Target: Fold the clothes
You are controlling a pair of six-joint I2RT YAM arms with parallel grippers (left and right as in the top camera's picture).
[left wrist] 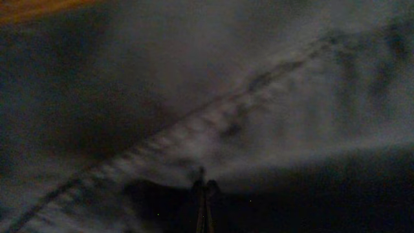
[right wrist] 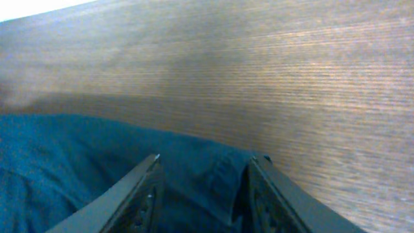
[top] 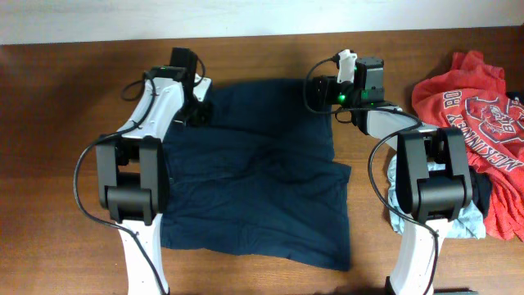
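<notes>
While the clothes [top: 254, 180] are lying spread flat on the bench [top: 65, 123], your left hand [left wrist: 204, 191] is moving closed over them, in from their far left corner, and your right hand [right wrist: 204, 162] is holding its fingers apart over the far right corner

Matt cloth clothes [top: 254, 180], grained wooden table [top: 49, 123]

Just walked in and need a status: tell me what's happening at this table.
Two arms are set to fold the navy shorts, spread on the table. The left arm's fingers look closed over the fabric, in from one far corner, though that view is dark and blurred. The right arm's fingers are open, straddling the other far corner. A red shirt lies aside.
</notes>
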